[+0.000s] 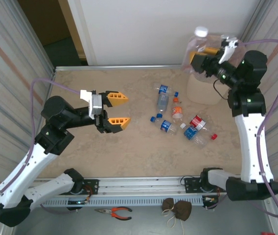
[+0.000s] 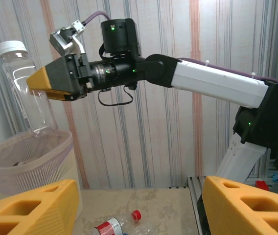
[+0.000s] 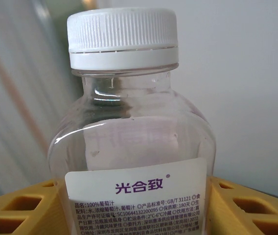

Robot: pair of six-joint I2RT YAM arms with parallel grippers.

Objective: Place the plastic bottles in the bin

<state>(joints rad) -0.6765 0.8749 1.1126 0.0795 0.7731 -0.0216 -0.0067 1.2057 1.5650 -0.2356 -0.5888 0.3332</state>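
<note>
Several plastic bottles [image 1: 167, 126] are seen from the top camera lying loosely clustered on the table [image 1: 104, 152], right of centre and near the bin [image 1: 202, 90], which stands at the far right corner. The left gripper [image 1: 127, 108] is held above bare table, well apart from the cluster, with its orange jaws spread and nothing between them. The right gripper [image 1: 202, 53] is raised over the bin and is clamped on a clear bottle [image 1: 197, 41], whose white cap [image 1: 201, 32] points away from the arm bases. Orange-handled pliers [image 1: 114, 212] are seen lying below the table's near edge.

From the left wrist camera, the left arm's own orange fingers [image 2: 31, 208] are seen parted at the bottom corners, empty. Beyond them the clear bottle [image 2: 24, 93] is held upright directly above the bin's mesh rim [image 2: 26, 156], gripped at its side by the right gripper. One red-labelled bottle [image 2: 108, 226] is seen on the table below.

From the right wrist camera, the clear bottle [image 3: 129, 147] is seen close up, cap upward, with a white printed label [image 3: 136, 198]; it is pinched between the yellow fingers [image 3: 256, 210] at both sides.
</note>
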